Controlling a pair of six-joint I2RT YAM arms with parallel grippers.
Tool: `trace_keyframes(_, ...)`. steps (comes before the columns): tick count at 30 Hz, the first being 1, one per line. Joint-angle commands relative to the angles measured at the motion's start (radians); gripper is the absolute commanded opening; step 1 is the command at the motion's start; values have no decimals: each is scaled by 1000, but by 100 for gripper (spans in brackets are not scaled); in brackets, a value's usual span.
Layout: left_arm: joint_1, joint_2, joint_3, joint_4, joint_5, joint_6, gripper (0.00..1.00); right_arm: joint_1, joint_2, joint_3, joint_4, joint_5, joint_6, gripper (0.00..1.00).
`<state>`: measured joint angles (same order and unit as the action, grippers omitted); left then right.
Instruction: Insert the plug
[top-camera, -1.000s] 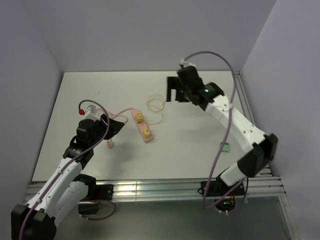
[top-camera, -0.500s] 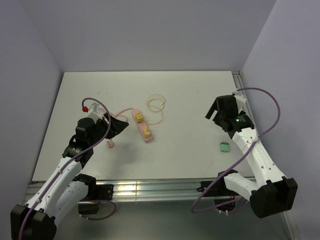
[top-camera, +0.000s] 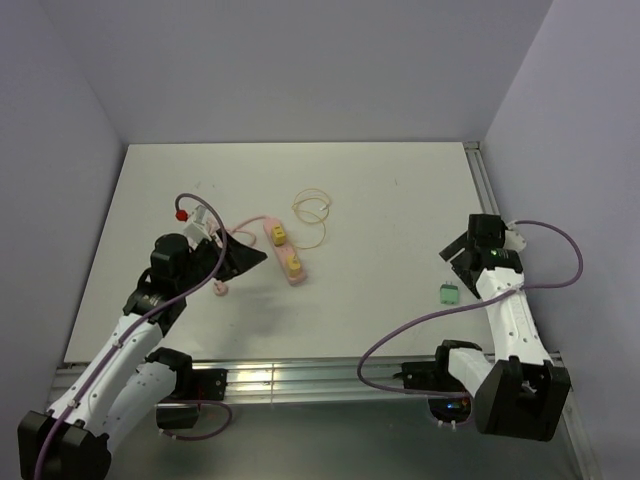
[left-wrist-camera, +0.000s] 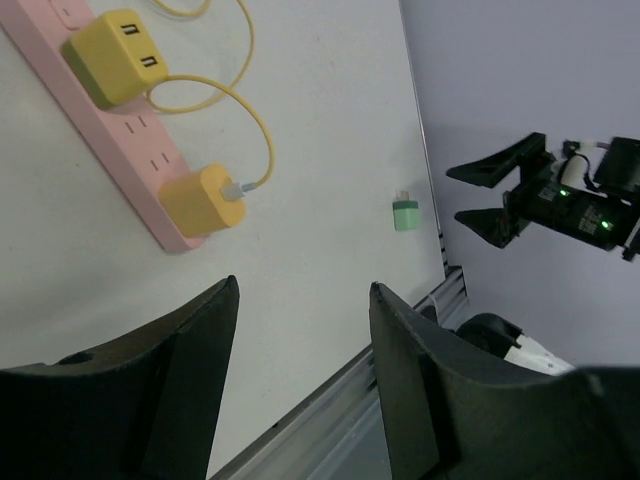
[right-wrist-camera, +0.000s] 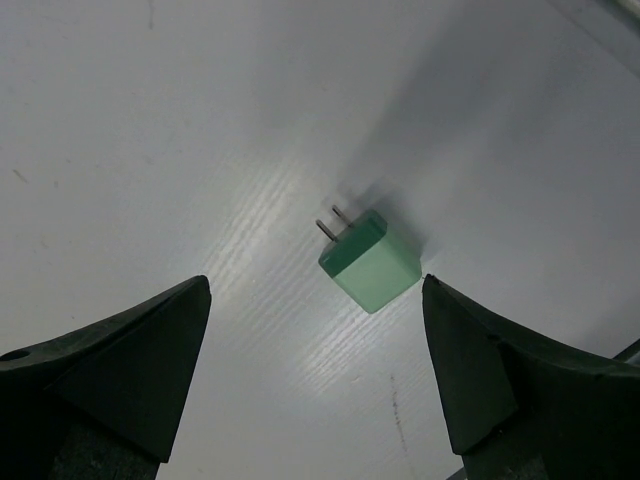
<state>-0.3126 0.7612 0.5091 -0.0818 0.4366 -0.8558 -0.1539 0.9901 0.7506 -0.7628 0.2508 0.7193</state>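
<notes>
Looking down from above: the green plug (top-camera: 450, 294) lies on the white worktop (top-camera: 380, 190) near its right front edge, well apart from the pink strip (top-camera: 285, 252), which carries two yellow chargers (top-camera: 279, 234). The right pincer (top-camera: 456, 253) hangs near the plug, on its far side; the left pincer (top-camera: 245, 257) sits just left of the strip. Left wrist view: jaws apart and empty, the strip's end ahead, the plug far beyond. Right wrist view: jaws spread wide, the plug lying on the worktop between them, untouched, prongs pointing up-left.
</notes>
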Motion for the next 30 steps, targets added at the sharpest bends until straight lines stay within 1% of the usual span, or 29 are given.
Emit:
trace_keyframes(1,-26,-28,65,-27,48,43,61,-22,31,-40,17,-67,104,93)
trace_keyframes(6,-94,-57,69,-41,45,32,62,-24,53,-117,59,-99,199,90)
trace_keyframes(9,-127,-60,60,-41,62,21,62,-24,68,-154,80,-70,259,89)
trace_keyframes(12,-163,-65,68,-76,53,40,62,-24,87,-157,95,-48,293,88)
trace_keyframes(18,-218,-69,117,-174,-16,106,64,-24,134,-134,105,18,345,88)
trace_keyframes(21,-240,-60,132,-176,-24,112,65,-26,169,-122,106,34,354,88)
trace_keyframes(27,-261,-48,128,-156,-21,112,67,-26,223,-119,129,47,365,82)
trace_keyframes(28,-263,-46,128,-156,-22,113,67,-26,235,-120,131,50,364,78)
trace_keyframes(30,-266,-42,132,-164,-24,118,67,-26,248,-125,138,53,361,75)
